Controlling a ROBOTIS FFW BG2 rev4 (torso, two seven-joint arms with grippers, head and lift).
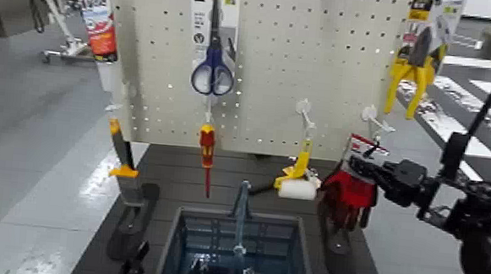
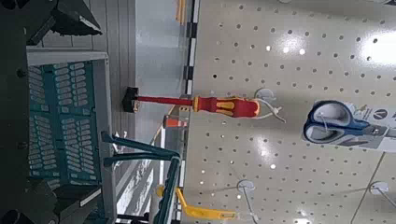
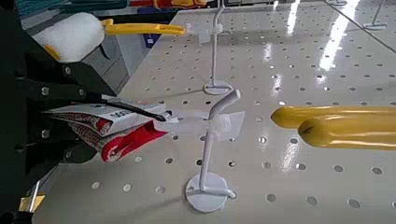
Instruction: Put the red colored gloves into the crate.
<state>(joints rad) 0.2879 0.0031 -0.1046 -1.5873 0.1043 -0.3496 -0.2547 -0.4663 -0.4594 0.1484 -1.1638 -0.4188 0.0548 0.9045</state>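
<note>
Holding the red colored gloves [image 1: 348, 190] by their printed card, the right gripper [image 1: 363, 168] has its jaws closed on them just below a white hook [image 1: 375, 120] on the pegboard [image 1: 306, 59]. The gloves hang to the right of the crate [image 1: 173, 243] and higher than it. The left gripper [image 1: 131, 269] waits low by the crate's left side; its jaws stand wide open.
</note>
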